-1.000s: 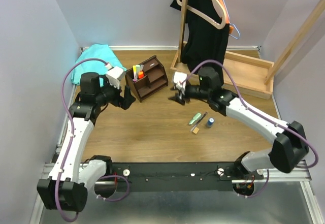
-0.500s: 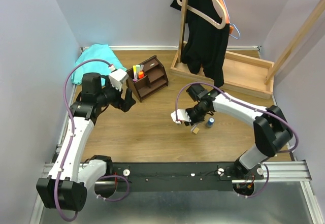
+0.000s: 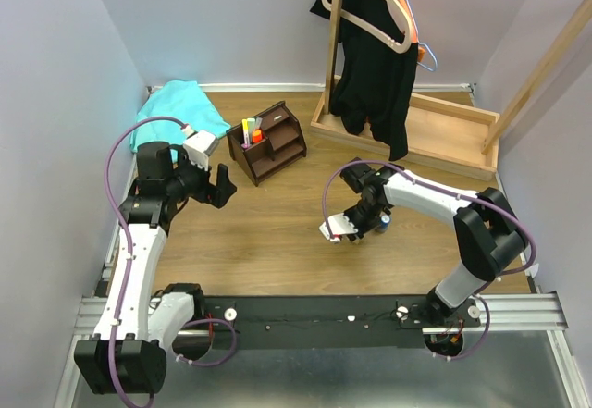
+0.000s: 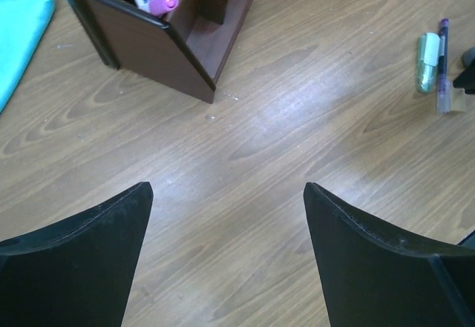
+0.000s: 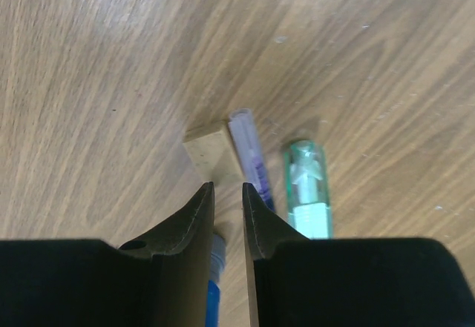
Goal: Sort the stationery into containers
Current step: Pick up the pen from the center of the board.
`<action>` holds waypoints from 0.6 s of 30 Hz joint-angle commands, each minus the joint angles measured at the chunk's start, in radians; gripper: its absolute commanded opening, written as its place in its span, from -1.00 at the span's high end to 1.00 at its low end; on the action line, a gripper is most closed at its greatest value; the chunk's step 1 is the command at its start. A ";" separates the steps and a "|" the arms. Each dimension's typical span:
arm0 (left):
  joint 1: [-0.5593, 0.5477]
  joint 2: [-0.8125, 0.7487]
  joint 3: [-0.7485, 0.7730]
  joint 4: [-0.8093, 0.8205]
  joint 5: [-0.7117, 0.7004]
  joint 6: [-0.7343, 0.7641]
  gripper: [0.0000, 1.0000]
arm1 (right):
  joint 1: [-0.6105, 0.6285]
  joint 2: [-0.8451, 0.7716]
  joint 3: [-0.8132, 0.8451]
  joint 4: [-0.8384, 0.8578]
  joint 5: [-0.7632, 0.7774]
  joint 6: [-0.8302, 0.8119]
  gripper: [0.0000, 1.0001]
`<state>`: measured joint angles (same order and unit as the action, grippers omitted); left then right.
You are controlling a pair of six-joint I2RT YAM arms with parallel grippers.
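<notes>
The left claw (image 4: 227, 186) hung released, fingers spread wide and empty, over bare wood. It sat near the organizer (image 4: 148, 41) and well apart from the loose pieces. The organizer stood just ahead of it and to its right. A pink marker (image 4: 163, 2) was already upright in an end slot, with a yellow marker (image 3: 246, 130) and an orange marker (image 3: 257, 135) beside it.

The rest of the stationery lay to the right, under the right claw (image 5: 226, 187), so that arm was much the nearer. Its fingers were drawn almost together, leaving a thin slit with nothing visible in it.

From the wrist view:
- The tan block (image 5: 211, 153) lay just beyond the fingertips, slightly left of the slit.
- The pen (image 5: 251, 156) touched the block's right side. Its long axis ran nearly in line with the slit, and its lower part passed under the right finger.
- The green marker (image 5: 308, 190) lay just right of the pen and roughly parallel to it, outside the fingers.
- The blue cylinder (image 5: 214, 279) showed only as a sliver beneath the left finger.

The block looked like the likeliest target. To take it, the claw would probably need to widen, move forward a little and shift slightly left.
</notes>
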<state>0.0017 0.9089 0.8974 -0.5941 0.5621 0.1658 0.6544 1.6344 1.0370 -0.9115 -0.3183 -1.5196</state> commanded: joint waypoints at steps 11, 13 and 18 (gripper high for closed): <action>0.037 -0.022 -0.006 -0.023 0.036 -0.023 -0.84 | -0.001 0.035 -0.029 0.066 0.062 0.001 0.42; 0.038 -0.022 -0.006 -0.029 0.039 -0.022 -0.84 | -0.002 0.027 -0.023 0.065 0.059 -0.005 0.43; 0.041 -0.021 -0.012 -0.026 0.045 -0.023 -0.84 | -0.001 0.027 -0.006 0.080 0.064 -0.014 0.43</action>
<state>0.0334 0.9047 0.8970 -0.6014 0.5716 0.1505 0.6544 1.6447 1.0069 -0.8917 -0.2836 -1.5181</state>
